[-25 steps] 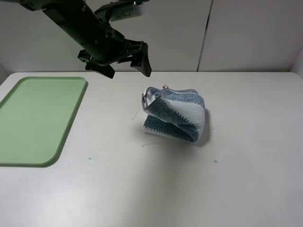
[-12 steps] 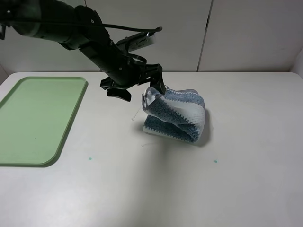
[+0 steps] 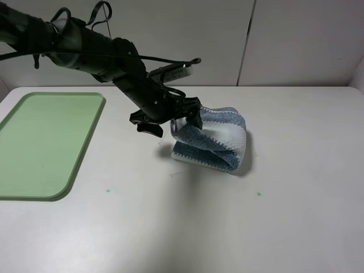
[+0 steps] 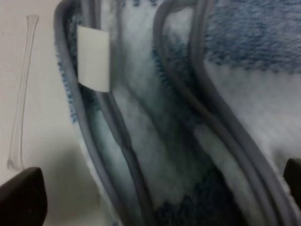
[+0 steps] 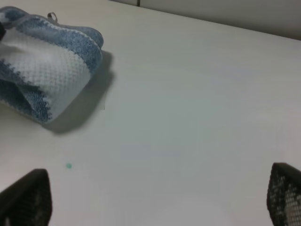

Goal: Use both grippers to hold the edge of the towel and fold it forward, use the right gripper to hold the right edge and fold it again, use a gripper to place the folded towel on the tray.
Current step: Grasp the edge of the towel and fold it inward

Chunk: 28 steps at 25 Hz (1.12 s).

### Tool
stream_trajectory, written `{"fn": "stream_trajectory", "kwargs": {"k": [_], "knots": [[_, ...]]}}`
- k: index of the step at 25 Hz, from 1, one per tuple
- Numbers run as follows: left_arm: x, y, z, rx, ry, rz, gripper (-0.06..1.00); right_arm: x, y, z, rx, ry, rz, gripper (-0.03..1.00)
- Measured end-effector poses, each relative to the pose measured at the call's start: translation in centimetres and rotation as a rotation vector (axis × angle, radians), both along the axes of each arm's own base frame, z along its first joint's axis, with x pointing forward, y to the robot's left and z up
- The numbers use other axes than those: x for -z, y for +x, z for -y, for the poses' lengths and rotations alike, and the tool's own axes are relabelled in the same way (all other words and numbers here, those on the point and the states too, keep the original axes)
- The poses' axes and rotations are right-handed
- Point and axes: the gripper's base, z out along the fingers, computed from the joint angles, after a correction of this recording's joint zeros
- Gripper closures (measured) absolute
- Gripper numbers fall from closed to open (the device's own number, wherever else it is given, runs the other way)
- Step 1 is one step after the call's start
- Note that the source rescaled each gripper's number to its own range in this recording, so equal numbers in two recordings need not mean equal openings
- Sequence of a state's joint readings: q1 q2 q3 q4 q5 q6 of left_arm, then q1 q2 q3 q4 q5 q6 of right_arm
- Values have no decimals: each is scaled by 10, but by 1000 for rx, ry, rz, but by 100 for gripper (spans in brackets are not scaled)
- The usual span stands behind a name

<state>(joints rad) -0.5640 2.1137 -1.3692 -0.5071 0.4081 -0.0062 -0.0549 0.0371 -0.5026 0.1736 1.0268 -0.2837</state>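
Note:
The blue and white towel (image 3: pixel 213 139) lies folded in a loose bundle at the middle of the white table. My left gripper (image 3: pixel 173 123) is open at the towel's left end, with one finger on each side of the folded edges. In the left wrist view the towel's layered edges (image 4: pixel 188 117) and a white label (image 4: pixel 93 59) fill the frame between the fingertips (image 4: pixel 21 195). My right gripper (image 5: pixel 155 197) is open and empty over bare table to the right of the towel (image 5: pixel 47 70). The right arm does not show in the exterior view. The green tray (image 3: pixel 40 142) lies at the left.
The white table (image 3: pixel 227 227) runs back to a pale wall. Small teal specks (image 3: pixel 259 194) mark the tabletop in front of the towel. The left arm (image 3: pixel 85 42) reaches in from the top left, passing above the tray's far corner.
My left gripper has come down and to the right, from above the back of the table between the tray and the towel to the towel's left end. The towel has not moved.

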Motion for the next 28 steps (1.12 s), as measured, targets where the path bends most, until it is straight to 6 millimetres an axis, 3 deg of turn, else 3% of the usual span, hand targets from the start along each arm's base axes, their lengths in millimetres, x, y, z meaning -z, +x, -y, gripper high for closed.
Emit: {"fn": "stream_trajectory", "kwargs": {"k": [9, 18, 23, 28], "knots": [[28, 1, 3, -13, 17, -49, -5, 0, 0, 0, 0, 0, 0, -3], [35, 3, 12, -23, 11, 3, -2, 0, 0, 0, 0, 0, -1, -3], [37, 2, 17, -15, 8, 25, 8, 0, 0, 0, 0, 0, -1, -3], [41, 0, 23, -34, -8, 21, 29, 0, 0, 0, 0, 0, -1, -3]]}}
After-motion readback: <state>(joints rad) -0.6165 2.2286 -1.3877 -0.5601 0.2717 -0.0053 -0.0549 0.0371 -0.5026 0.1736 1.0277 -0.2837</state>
